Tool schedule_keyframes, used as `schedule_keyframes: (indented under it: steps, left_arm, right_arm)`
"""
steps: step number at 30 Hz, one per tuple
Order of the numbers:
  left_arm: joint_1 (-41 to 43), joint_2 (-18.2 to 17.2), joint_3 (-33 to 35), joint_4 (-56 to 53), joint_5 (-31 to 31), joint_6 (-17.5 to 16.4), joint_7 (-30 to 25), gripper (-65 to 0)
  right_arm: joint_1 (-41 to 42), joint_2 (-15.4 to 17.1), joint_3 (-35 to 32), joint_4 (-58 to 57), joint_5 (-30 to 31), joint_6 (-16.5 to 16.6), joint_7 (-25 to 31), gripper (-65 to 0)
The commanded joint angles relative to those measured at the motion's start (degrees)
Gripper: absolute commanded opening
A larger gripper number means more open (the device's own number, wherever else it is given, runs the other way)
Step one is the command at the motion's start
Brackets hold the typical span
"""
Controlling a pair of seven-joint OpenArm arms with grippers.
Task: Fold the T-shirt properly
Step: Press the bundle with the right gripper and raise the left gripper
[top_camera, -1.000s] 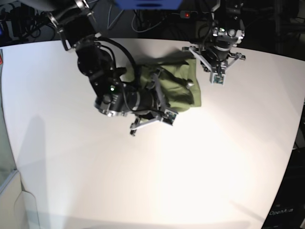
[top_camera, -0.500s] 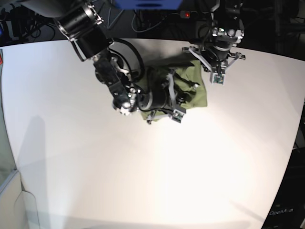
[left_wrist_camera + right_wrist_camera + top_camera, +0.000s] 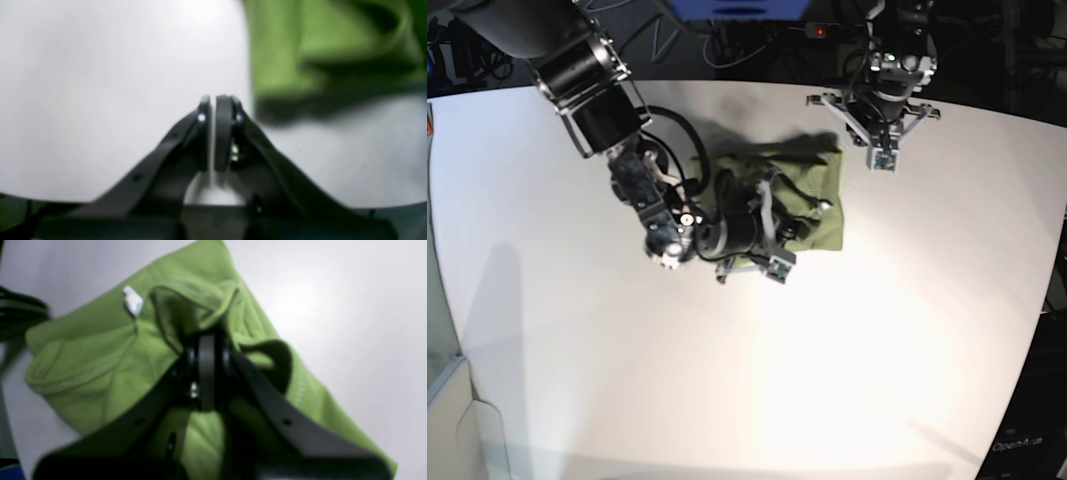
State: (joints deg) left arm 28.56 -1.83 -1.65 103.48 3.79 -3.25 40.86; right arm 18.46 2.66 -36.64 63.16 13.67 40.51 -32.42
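The olive-green T-shirt (image 3: 815,215) lies bunched in a rough folded block at the middle of the white table (image 3: 757,380). My right gripper (image 3: 770,197) reaches over it from the left. In the right wrist view this gripper (image 3: 206,340) is shut, with a raised fold of the T-shirt (image 3: 86,350) caught at its tips. A small white label (image 3: 132,302) shows beside the collar. My left gripper (image 3: 876,137) hangs by the shirt's far right corner. In the left wrist view it (image 3: 217,99) is shut on nothing above bare table, and the T-shirt (image 3: 300,46) lies just to its right.
Dark equipment and cables (image 3: 757,40) crowd the space behind the table's far edge. The table's curved right edge (image 3: 1039,300) drops to a black stand. A beige and glass fixture (image 3: 447,400) stands at the lower left.
My right arm has swung over the T-shirt, first right and then back toward the near left, and the cloth's right edge shifted with it. The left arm has barely moved.
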Motion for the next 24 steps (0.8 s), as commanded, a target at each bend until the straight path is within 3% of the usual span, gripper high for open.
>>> schedule_keyframes:
  steps: [1,16,24]
  left_arm:
    - [1.11,0.73,0.11,-0.05,-0.14,-0.49,3.93,-62.8]
    - [-5.83,4.42,2.57,-6.38,-0.06,-0.58,4.37,-62.8]
    - [-7.59,4.33,2.13,-9.28,-0.14,-0.49,4.37,-62.8]
  right_arm:
    - [1.1,0.64,0.12,0.19,-2.2,-0.51,-2.43,-64.3]
    - [0.14,-0.24,0.12,0.54,-2.11,-0.51,-2.34,-64.3]
    - [-0.3,1.43,0.12,11.79,-2.29,-0.51,-4.63,-64.1]
